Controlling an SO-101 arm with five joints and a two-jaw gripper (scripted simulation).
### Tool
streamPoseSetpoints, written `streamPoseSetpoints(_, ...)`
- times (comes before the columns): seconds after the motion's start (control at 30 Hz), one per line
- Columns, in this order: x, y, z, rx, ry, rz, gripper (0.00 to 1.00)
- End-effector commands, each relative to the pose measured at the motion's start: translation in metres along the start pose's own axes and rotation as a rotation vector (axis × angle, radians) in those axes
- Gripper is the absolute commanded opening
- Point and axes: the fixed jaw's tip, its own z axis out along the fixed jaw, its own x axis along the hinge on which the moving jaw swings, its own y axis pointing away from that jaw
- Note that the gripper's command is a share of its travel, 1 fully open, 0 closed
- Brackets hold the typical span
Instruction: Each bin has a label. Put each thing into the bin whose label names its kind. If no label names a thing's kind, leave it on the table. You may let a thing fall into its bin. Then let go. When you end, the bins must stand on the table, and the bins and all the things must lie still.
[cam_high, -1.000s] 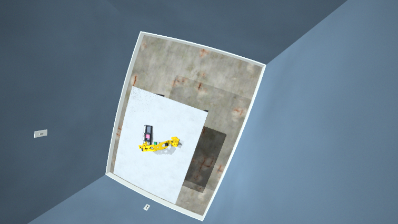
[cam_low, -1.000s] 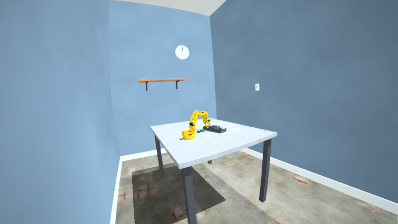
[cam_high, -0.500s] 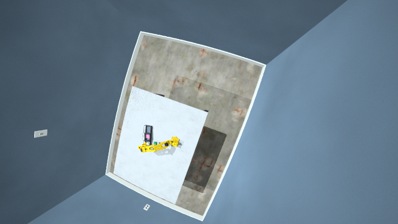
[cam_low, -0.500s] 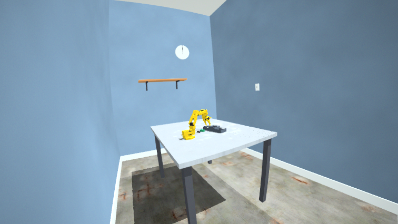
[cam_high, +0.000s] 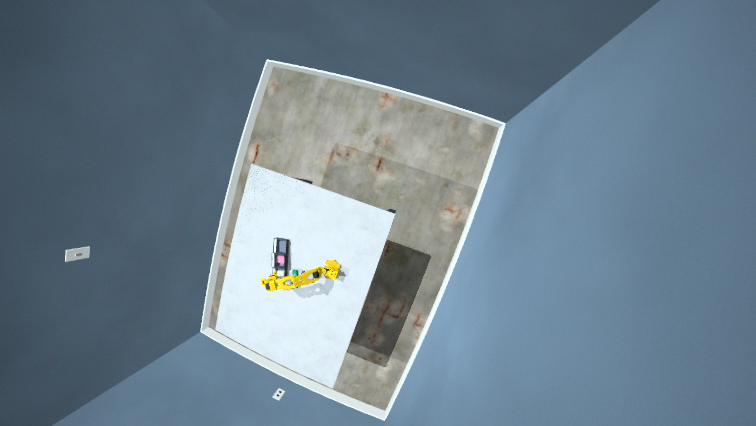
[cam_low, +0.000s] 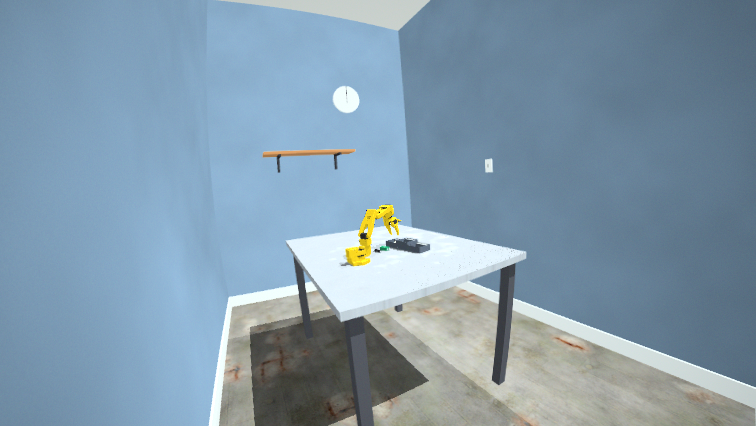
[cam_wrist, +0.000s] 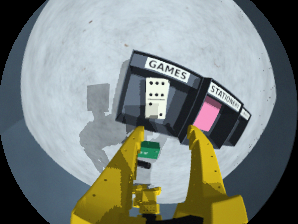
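Observation:
Three dark bins (cam_high: 281, 247) (cam_low: 408, 244) stand joined in a row on the white table (cam_high: 301, 211) (cam_low: 423, 275). In the wrist view the left bin (cam_wrist: 166, 68) is labelled GAMES and the one to its right STATIONERY. A white domino (cam_wrist: 154, 98) lies inside the GAMES bin. A pink block (cam_wrist: 208, 116) (cam_high: 280, 259) lies in the STATIONERY bin. A small green thing (cam_wrist: 149, 149) (cam_high: 294, 272) (cam_low: 383, 247) lies on the table in front of the bins. My gripper (cam_wrist: 166, 135) (cam_high: 266, 283) (cam_low: 394, 228) hangs above the bins' near edge, slightly open, with nothing between its fingers.
The yellow arm's base (cam_low: 357, 256) stands on the table left of the green thing. The table's edges are clear of the bins on all sides. A shelf (cam_low: 308, 152) and a clock (cam_low: 345, 98) hang on the back wall.

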Motion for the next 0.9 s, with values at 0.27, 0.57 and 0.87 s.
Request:
streamPoseSetpoints(0.27, -0.01, 0.002, -0.018, -0.004, -0.077, 0.002, 0.23)
streamPoseSetpoints(0.57, -0.01, 0.001, -0.018, -0.004, -0.077, 0.003, 0.23)
streamPoseSetpoints(0.87, -0.001, -0.018, -0.032, 0.016, -0.072, 0.06, 0.23)
